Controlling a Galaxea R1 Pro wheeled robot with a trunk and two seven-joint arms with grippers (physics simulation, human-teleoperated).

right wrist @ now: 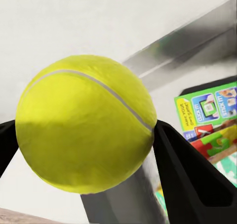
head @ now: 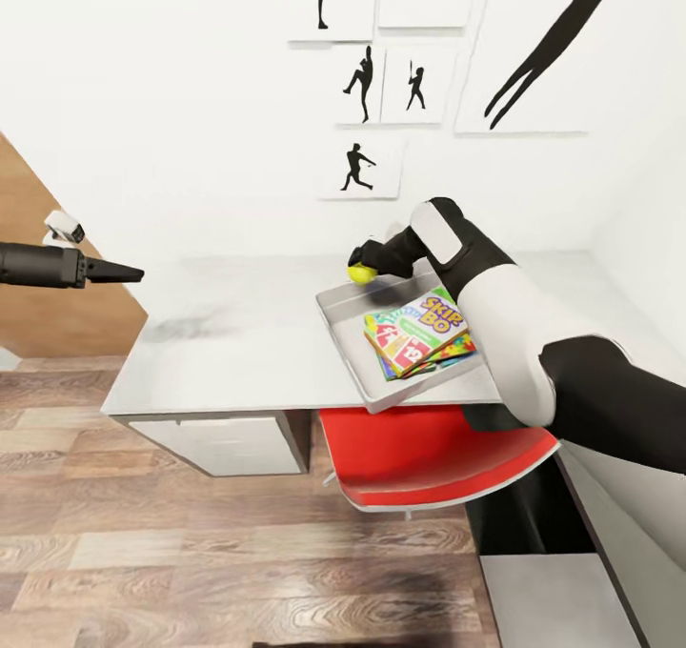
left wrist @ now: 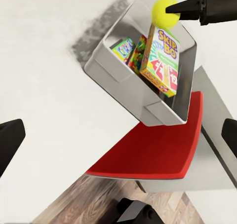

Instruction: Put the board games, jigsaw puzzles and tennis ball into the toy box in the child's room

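White wall art hangs behind the tabletop (head: 229, 343). The right pincer (head: 365, 265) grasps the tennis ball (head: 360, 273) above the toy box's (head: 345, 329) far rim for dropping; the left pincer (head: 112, 270) waits aside with its jaws spread.

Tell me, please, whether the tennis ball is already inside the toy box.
Not yet. The tennis ball is held between the right gripper's fingers, at the far rim of the toy box.

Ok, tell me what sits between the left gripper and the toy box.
Bare table top in the head view: nothing lies between the left gripper and the toy box.
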